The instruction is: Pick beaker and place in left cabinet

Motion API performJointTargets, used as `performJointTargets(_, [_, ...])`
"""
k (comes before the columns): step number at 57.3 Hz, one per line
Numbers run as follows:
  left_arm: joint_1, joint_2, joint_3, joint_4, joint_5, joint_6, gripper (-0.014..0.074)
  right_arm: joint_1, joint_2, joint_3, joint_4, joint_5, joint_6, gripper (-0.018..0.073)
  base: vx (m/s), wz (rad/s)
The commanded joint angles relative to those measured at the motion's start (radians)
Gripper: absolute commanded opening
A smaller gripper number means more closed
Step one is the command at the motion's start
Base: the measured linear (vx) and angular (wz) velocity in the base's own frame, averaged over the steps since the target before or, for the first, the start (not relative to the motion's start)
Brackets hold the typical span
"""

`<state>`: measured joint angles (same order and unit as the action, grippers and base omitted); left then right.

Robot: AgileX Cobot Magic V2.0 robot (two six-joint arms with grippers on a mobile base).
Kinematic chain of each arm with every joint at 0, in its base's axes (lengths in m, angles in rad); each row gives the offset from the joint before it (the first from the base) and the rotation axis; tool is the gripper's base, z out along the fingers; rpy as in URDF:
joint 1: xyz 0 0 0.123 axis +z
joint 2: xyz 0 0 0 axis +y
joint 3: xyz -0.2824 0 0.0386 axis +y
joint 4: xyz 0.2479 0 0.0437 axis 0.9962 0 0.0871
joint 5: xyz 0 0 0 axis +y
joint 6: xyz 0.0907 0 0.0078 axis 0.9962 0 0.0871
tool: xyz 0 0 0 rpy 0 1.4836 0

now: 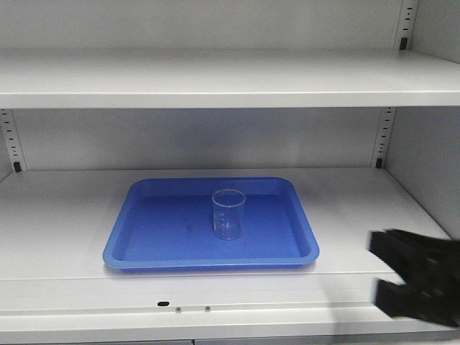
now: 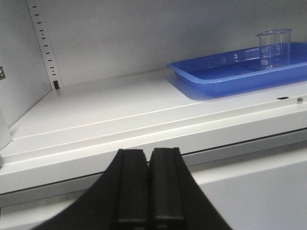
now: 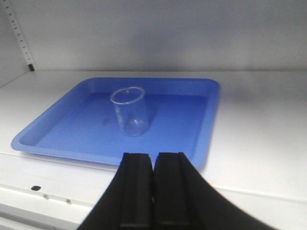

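The clear glass beaker stands upright in the middle of a blue tray on the cabinet's lower grey shelf. It also shows in the left wrist view and the right wrist view. My right gripper is blurred at the lower right, in front of the shelf edge and right of the tray. In its wrist view the right gripper is shut and empty, just short of the tray's near rim. My left gripper is shut and empty, below the shelf edge, far left of the tray.
An upper shelf spans the cabinet above the tray. Slotted rails run up the back corners, one also in the left wrist view. The cabinet's right wall stands close to my right gripper.
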<state>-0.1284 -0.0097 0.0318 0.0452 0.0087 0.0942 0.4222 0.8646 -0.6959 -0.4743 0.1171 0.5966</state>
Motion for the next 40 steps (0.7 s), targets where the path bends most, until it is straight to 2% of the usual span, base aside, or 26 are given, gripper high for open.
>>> performJointTargets(1, [-0.001, -0.018, 0.016, -0.003, -0.083, -0.003, 0.0001, -0.065, -0.098, 0.053, 0.170, -0.091, -0.181, -0.0009, 0.00, 0.00])
performJointTargets(6, [-0.001, -0.018, 0.016, -0.003, -0.083, -0.003, 0.0001, -0.142, -0.217, 0.148, 0.321, -0.098, -0.373, -0.0009, 0.00, 0.00])
performJointTargets(7, [-0.001, -0.018, 0.016, -0.003, -0.083, -0.003, 0.0001, -0.199, -0.315, 0.235, 0.414, -0.098, -0.484, -0.0009, 0.00, 0.00])
performJointTargets(8, [-0.001, -0.018, 0.016, -0.003, -0.083, -0.003, 0.0001, -0.214, -0.345, 0.261, 0.446, -0.097, -0.513, -0.0009, 0.00, 0.00])
performJointTargets(12, [-0.001, -0.018, 0.016, -0.003, -0.083, -0.003, 0.0001, -0.257, -0.459, 0.361, 0.482, -0.097, -0.597, -0.0009, 0.00, 0.00])
performJointTargets(20, [-0.001, -0.018, 0.016, -0.003, -0.083, -0.003, 0.0001, -0.315, -0.671, 0.540, 0.474, -0.097, -0.639, -0.0009, 0.00, 0.00])
performJointTargets(30, [-0.001, -0.018, 0.016, -0.003, -0.083, -0.003, 0.0001, -0.322, -0.904, 0.725, 0.467, -0.098, -0.657, -0.0009, 0.00, 0.00])
performJointTargets(40, [-0.001, -0.018, 0.016, -0.003, -0.085, -0.003, 0.0001, -0.320, -0.893, 0.733, 0.429, -0.007, -0.662, -0.0009, 0.00, 0.00])
